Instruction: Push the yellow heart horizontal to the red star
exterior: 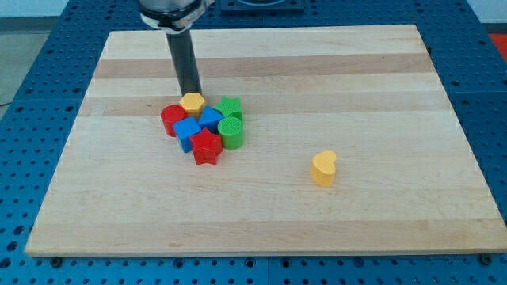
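A small yellow heart-shaped plastic block sits alone on the pale wooden board, toward the view's right and lower half, well apart from everything else. Its target, the red star-shaped block, lies at the bottom edge of a tight cluster left of centre, a little higher in the view than the heart. Packed around the star are a blue cube-like block, a second blue block, a red cylinder-like block, a yellow hexagonal block, a green cylinder and a second green block shaped like a star.

My tip, the lower end of the straight dark rod, stands at the cluster's top edge, just behind the yellow hexagon and possibly touching it; it has no jaws and holds nothing. It is far from the heart, so the push itself appears not yet begun. The next move seems to call for swinging clear of the cluster and coming to the heart's lower side, then nudging it slightly up the view to level with the star, without disturbing the pile.

The board rests on a blue perforated table; little else of the room shows.
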`<state>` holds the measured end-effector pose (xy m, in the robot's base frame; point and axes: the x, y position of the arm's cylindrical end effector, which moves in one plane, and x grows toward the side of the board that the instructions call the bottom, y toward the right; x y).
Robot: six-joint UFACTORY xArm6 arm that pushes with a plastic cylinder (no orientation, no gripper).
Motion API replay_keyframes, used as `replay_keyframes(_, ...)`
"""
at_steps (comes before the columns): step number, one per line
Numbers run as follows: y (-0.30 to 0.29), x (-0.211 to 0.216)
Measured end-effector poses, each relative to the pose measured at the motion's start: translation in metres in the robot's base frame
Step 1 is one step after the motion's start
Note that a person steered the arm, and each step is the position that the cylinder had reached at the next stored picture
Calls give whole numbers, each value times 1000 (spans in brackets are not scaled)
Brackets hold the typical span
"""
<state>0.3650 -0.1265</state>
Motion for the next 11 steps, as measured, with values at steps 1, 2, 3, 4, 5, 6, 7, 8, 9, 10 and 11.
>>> replay_keyframes(1,0,-2)
replay_keyframes(2,37,-12)
replay_keyframes(3,118,-12)
replay_keyframes(4,209,-12)
replay_keyframes(5,285,22)
replay_keyframes(6,319,104)
replay_keyframes(7,305,165)
replay_keyframes(8,285,187)
replay_keyframes(9,229,171)
replay_keyframes(10,176,136)
replay_keyframes(11,175,161)
